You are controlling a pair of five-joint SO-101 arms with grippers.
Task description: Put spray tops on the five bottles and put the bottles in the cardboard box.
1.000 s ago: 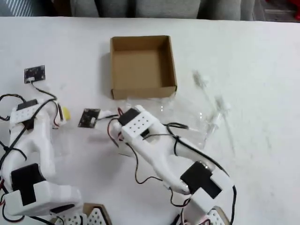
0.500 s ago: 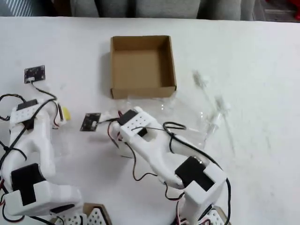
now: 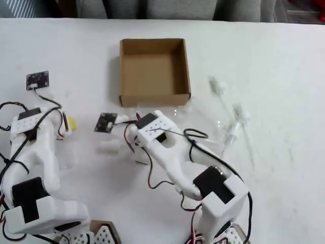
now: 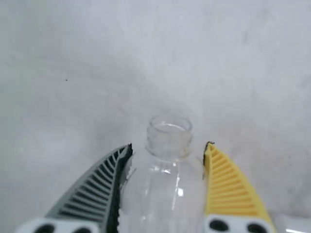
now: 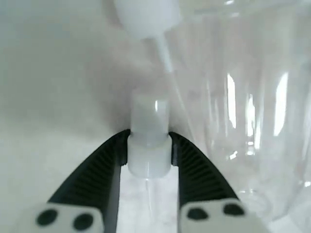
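Note:
In the left wrist view my left gripper (image 4: 167,148) has its grey and yellow fingers closed on the sides of a clear bottle (image 4: 167,184) with an open neck. From above, that arm (image 3: 35,147) stands at the table's left. My right gripper (image 5: 148,138) is shut on a white spray top (image 5: 148,150), held close to the table. Another spray top (image 5: 146,17) with its thin tube lies just ahead, and clear bottles (image 5: 243,111) lie beside it. The right arm (image 3: 167,147) is bent low in front of the open cardboard box (image 3: 122,71).
Two loose spray tops (image 3: 218,86) (image 3: 236,119) with long tubes lie at the right of the box. Clear bottles (image 3: 203,119) lie between box and right arm. Small circuit boards (image 3: 38,79) (image 3: 106,122) with wires sit at the left.
The right arm's wrist has swung toward the box and slightly right, and its small board moved with it. The left arm has stayed still.

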